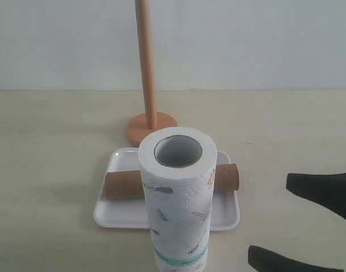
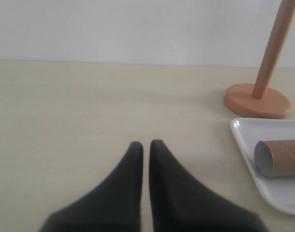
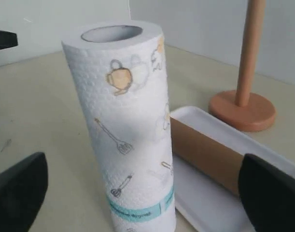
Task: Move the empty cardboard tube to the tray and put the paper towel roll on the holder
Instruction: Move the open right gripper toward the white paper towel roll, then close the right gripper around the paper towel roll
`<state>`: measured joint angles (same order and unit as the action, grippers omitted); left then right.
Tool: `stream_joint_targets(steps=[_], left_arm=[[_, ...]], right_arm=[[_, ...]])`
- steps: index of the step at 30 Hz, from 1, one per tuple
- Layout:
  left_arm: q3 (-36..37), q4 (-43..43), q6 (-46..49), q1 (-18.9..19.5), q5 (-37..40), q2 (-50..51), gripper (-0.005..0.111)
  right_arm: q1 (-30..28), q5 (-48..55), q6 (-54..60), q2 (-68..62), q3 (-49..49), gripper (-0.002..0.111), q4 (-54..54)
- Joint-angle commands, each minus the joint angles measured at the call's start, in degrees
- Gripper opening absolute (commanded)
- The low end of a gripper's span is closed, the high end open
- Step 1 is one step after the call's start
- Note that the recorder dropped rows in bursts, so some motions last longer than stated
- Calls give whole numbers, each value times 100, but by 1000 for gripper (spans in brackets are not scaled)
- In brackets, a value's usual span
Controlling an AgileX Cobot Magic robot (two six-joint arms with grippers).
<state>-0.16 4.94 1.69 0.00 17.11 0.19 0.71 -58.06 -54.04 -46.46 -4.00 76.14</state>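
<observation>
Two wide-spread fingers of the right gripper sit nearest us, low on the right of the exterior view, holding nothing. The roll stands upright just ahead of them, hollow end up, teal band near its foot. It is not between them. The left gripper hangs over bare table off to the left, its fingers drawn almost together with only a slit between, and it too is empty.

Behind the roll lies the tray with the tube lying across it. Farthest back stands the holder, bare.

Taking the tube by its right end is the step in hand. For the roll, we would bring the fingers in level around its middle, close softly — the paper will crush — and keep it plumb. Then we would lift it clear of tray and tube and centre the hollow over the holder before lowering.

Much is hidden. The holder's top is cut off in every view, so we cannot judge how high the lift must go. The roll's foot runs off the exterior frame, and the roll covers the tube's middle. We cannot tell whether the roll touches the tray's rim.
</observation>
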Motion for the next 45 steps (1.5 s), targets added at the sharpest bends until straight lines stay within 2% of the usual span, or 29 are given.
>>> stream_joint_targets(steps=[1, 10, 14, 24, 28, 38, 39, 41, 45], left_arm=[[16, -3, 14, 6, -3, -19, 4], [16, -3, 14, 6, -3, -19, 4], [16, -3, 14, 6, -3, -19, 4], [16, -3, 14, 6, 7, -19, 4], [16, -3, 14, 6, 7, -19, 4], [16, -3, 14, 6, 7, -19, 4], [16, -3, 14, 6, 7, -19, 4], [16, -3, 14, 6, 7, -19, 4], [16, -3, 14, 6, 7, -19, 4]], right_arm=[[-12, -251, 323, -12, 0, 105, -28], [-12, -606, 391, -209, 0, 105, -42], [-12, -538, 744, -886, -74, 105, -252], [-12, -1190, 1630, -2400, -351, 105, -79], [-12, -1190, 2147, -2585, -351, 105, -91], [30, -1190, 2313, -2610, -351, 105, -234], [105, -1190, 2313, -2610, -351, 105, -234], [922, -1162, 2538, -2610, -448, 105, -602], [2412, 377, 2599, -2613, -1027, 105, -1861]])
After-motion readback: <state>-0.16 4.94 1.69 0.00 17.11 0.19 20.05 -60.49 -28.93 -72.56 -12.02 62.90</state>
